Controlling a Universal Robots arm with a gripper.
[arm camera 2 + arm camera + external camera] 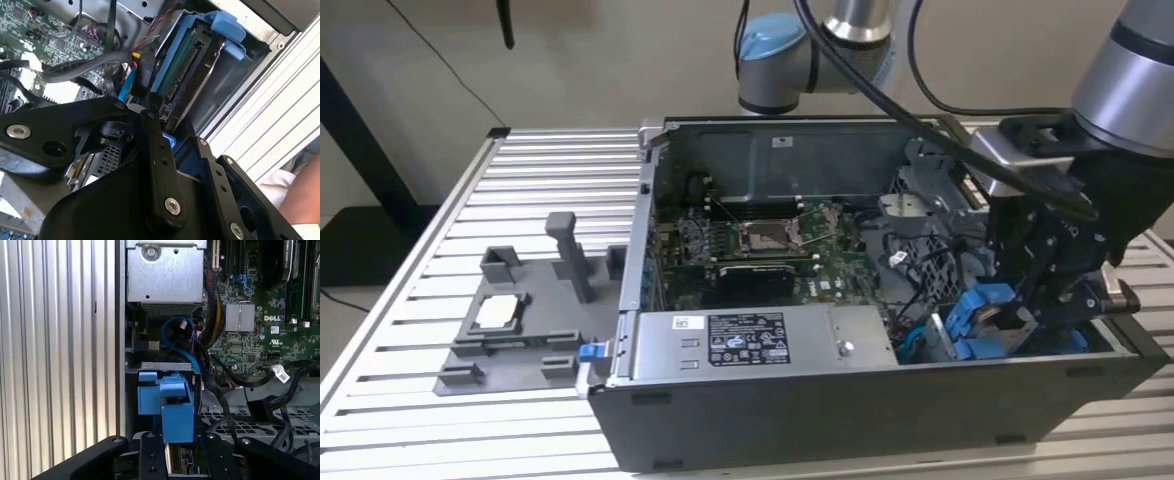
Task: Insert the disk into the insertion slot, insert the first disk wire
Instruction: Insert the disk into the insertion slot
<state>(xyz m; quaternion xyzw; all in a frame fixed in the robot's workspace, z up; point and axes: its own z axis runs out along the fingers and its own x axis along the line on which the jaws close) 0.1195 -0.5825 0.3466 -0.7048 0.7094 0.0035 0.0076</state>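
- The gripper (180, 462) is down in the near corner of the open computer case (854, 420), on the exterior view's right. Its jaws stand on either side of the disk (192, 70) and look clamped on its end.
- The disk stands on edge in its blue frame, already partly down in the insertion slot (167, 366), whose grey metal wall closes round it. Part of the blue frame rises above the slot's rim, so I judge the disk not yet fully seated.
- In the second wrist view the disk's connector edge looks bare, so the wire step seems not yet done.
- Just beyond the slot a loose blue cable (175, 337) curls among black and red leads, touching no part of the disk.
- Farther along the near wall, toward the exterior view's left, lies the silver power-supply box (747, 340).
- Beyond it, deeper in the case, sits the motherboard (767, 240).
- Outside the case, well apart on the exterior view's left, a grey fixture (520, 320) rests on the slatted table (547, 180).
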